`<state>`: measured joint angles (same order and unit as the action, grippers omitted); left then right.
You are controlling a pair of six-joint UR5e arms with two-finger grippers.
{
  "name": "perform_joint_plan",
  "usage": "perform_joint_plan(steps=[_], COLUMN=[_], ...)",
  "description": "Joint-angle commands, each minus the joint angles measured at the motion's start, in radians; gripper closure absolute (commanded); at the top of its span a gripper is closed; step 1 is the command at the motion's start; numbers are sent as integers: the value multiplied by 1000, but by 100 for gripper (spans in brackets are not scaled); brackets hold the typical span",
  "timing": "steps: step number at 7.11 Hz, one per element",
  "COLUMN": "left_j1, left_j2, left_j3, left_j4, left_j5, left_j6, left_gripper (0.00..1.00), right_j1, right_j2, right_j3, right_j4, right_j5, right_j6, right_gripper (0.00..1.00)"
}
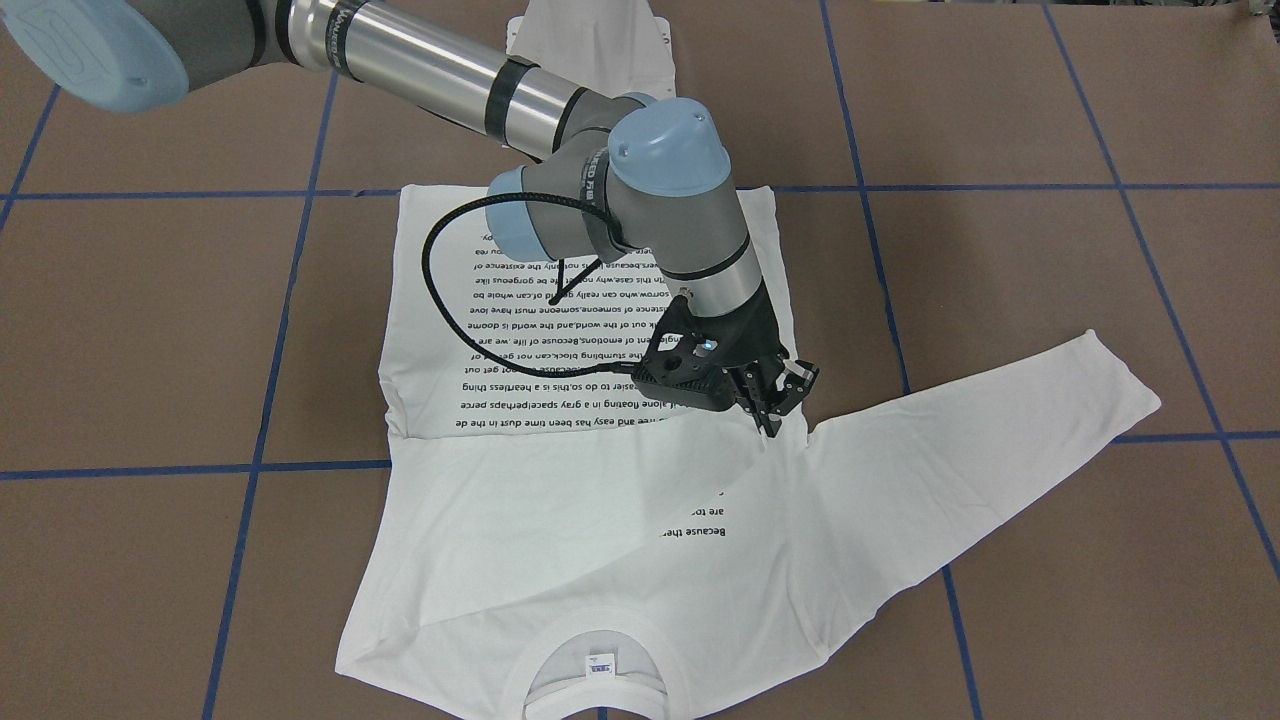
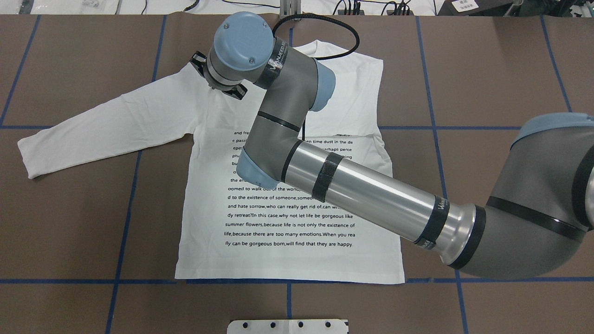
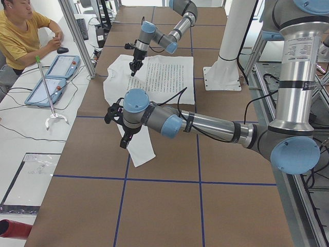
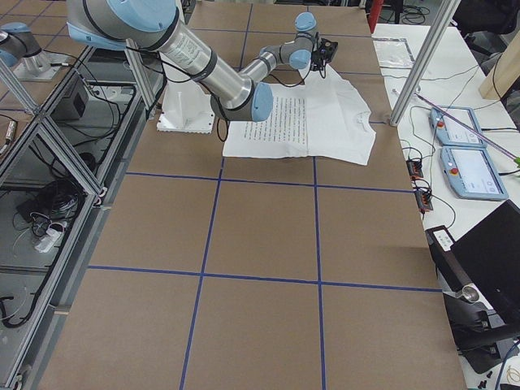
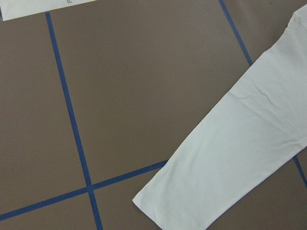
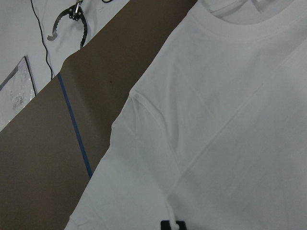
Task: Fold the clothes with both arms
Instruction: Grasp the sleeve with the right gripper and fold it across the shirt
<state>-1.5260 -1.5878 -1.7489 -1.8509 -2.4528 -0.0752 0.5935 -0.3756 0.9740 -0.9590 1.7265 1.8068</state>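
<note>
While my right gripper [image 1: 772, 420] hangs well above the white long-sleeved T-shirt [image 2: 287, 260] at the armpit of the spread sleeve [image 2: 102, 125], its fingers look drawn together on a small ridge of cloth, so I judge it has a pinch there. My left gripper [image 3: 125, 140] hangs above the table near the cuff [image 5: 158, 201]; it is wide open. The T-shirt lies flat on the brown table [image 2: 487, 69], print up, neck rib [image 1: 640, 640] away from the robot; the other sleeve seems folded across the chest, hiding some of the black text [image 2: 290, 227].

The step, I think, is to bring this sleeve inward. I would first take the cuff, then lift both ends only a little and move them together, so the sleeve lies straight and its fold line runs along the side seam. The cloth looks thin, soft and slack, and it creases near the pinch; a high lift would drag the body. The blue tape lines [image 5: 72, 120] help me to keep it square
</note>
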Motion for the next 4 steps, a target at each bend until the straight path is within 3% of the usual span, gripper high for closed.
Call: perform_joint_plan(steps=[1,2,3,4], left_j1=[1,1,1,1], left_j2=[0,-1,-1,-1], left_j3=[5,5,8,9], left_j4=[-2,-2,-4,-5], left_j5=[-2,0,0,0], left_j6=[0,0,0,0], left_gripper=[0,0,0,1], right_j1=[-6,-21,-27,-27], right_j2=[18,33,37,38], right_j3=[-24,-49,-52,-61], right_j4=[32,34,34,34], right_j5=[-30,-48,-60,-64], right_j6=[0,0,0,0], right_gripper=[100,100,92,76])
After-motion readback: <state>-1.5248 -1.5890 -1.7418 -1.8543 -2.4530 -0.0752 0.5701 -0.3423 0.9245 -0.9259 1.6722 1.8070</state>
